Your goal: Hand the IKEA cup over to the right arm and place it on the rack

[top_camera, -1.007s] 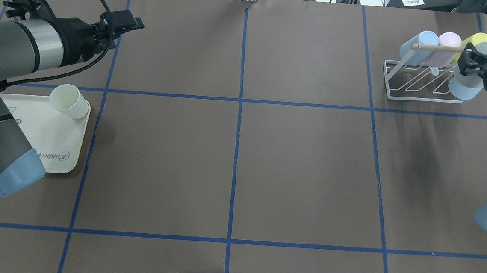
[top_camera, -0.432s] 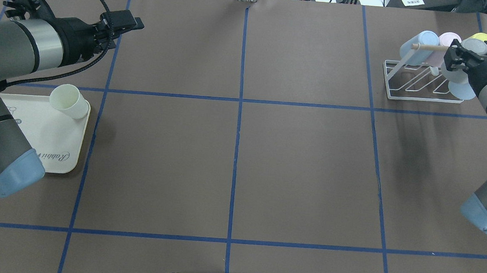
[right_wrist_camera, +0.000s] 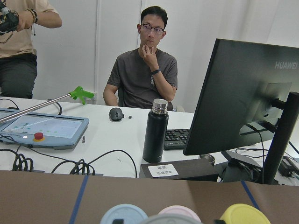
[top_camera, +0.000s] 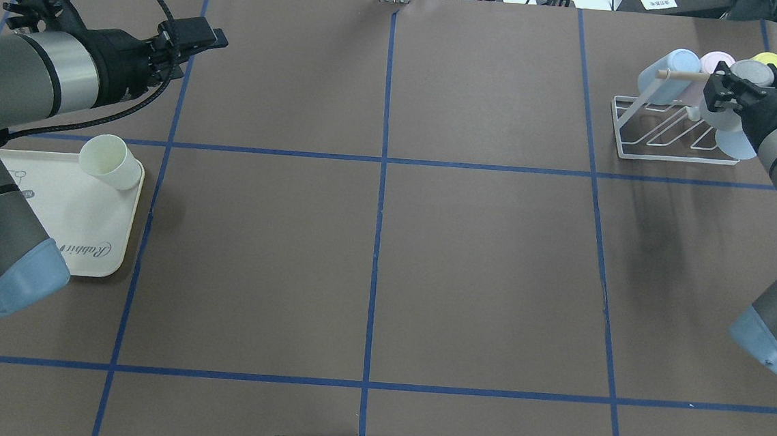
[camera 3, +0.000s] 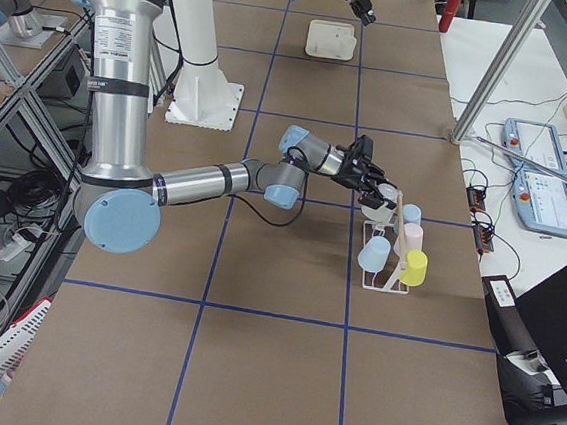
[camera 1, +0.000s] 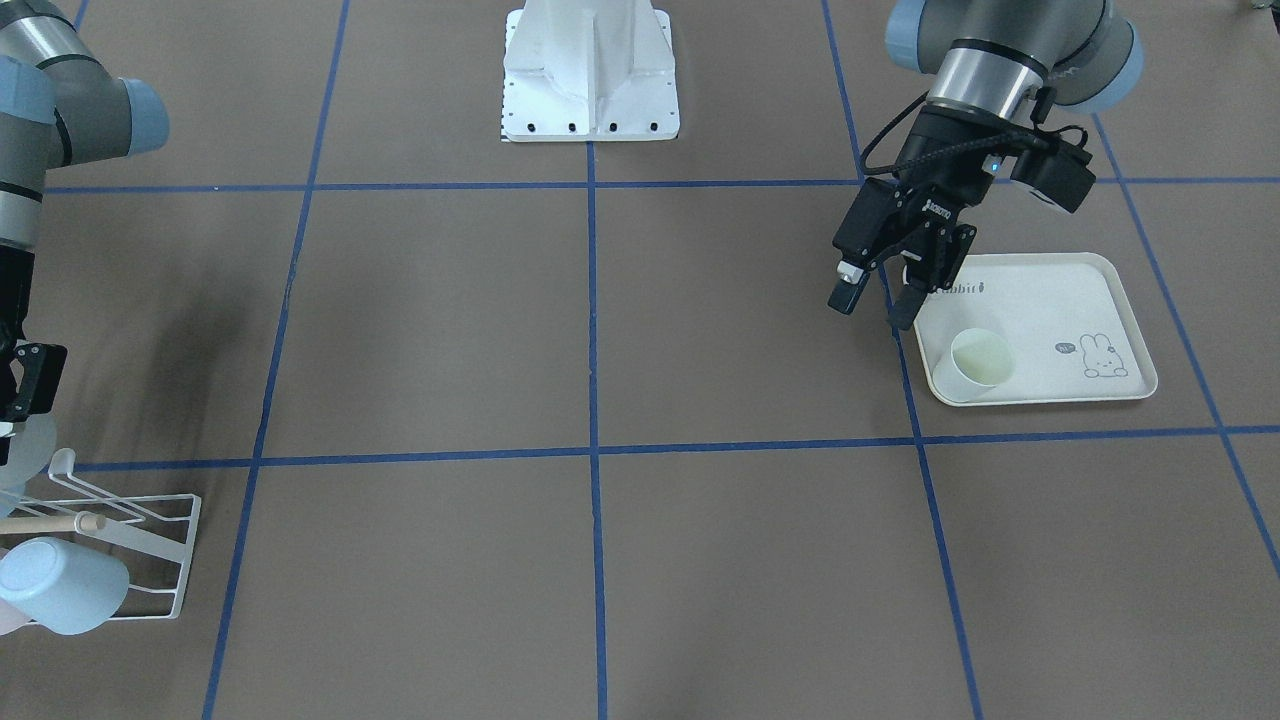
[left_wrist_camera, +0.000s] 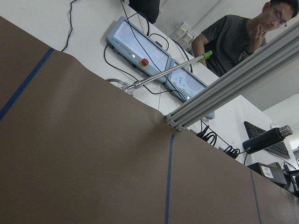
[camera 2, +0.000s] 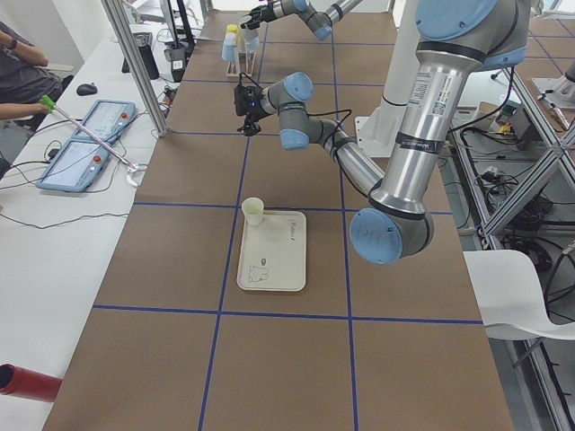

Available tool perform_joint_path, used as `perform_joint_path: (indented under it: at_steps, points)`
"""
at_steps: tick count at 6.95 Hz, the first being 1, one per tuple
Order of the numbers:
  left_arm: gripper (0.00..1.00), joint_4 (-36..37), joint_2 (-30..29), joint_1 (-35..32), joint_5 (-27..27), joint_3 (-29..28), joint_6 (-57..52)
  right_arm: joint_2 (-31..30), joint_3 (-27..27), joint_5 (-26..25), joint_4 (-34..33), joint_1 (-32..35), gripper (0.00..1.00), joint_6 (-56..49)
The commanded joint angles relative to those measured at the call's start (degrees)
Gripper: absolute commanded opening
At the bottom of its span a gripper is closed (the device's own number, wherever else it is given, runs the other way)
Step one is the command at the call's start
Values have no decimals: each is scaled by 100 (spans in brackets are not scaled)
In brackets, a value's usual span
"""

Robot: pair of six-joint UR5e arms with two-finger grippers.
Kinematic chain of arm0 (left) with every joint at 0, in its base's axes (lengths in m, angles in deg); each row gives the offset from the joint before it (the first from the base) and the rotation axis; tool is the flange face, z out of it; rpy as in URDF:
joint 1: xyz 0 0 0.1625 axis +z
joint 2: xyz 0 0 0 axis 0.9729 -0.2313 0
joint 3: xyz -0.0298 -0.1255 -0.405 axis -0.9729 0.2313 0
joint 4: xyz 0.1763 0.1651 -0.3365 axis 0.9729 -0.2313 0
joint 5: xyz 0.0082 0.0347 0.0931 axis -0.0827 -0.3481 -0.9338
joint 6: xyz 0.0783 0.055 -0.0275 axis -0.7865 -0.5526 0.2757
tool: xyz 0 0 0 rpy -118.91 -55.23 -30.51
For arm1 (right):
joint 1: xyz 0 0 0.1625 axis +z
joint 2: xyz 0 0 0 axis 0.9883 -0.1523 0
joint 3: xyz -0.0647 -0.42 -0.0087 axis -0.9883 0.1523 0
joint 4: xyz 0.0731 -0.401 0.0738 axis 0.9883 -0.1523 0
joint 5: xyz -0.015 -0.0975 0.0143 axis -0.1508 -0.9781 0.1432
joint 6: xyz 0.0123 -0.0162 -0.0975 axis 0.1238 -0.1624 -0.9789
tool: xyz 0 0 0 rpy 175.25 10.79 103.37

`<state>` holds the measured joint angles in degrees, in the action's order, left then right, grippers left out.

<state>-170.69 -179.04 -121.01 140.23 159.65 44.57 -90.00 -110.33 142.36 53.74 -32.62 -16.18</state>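
Most of the way through, judging by layout. Nearest: cream cup (top_camera: 111,161) upright on a corner of the rabbit tray (top_camera: 81,217), untouched. Just beyond: left gripper (camera 1: 870,308) spread apart, gripping nothing, hanging beside the tray's edge. Far end: right gripper (top_camera: 739,92) clamped on the IKEA cup (top_camera: 731,136), tilted over the rack (top_camera: 666,157), near row. Behind: sky-blue cup (top_camera: 669,73), pink cup (top_camera: 714,63), yellow cup (top_camera: 772,61) already racked. Handover apparently done. Left: seat on prong, let go, back off. Cannot tell if seated yet.

lone cup (top_camera: 111,161) on tray (top_camera: 80,220) corner at left, rack (top_camera: 668,131) bearing cups (top_camera: 665,73) far right
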Motion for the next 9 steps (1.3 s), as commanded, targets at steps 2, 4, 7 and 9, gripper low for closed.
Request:
perform_joint_path:
  at_steps: [2,4,7,9]
  points:
    - [100,2,9,0,0,2,0,6,39,0,-2,7,0,-17]
    - [100,-7,9,0,0,2,0,93,161,0,-2,60,0,-17]
    - [100,-7,9,9,0,10,9,208,303,9,-2,113,0,-17]
    - [100,-7,9,9,0,19,9,208,373,17,-2,139,0,-8]
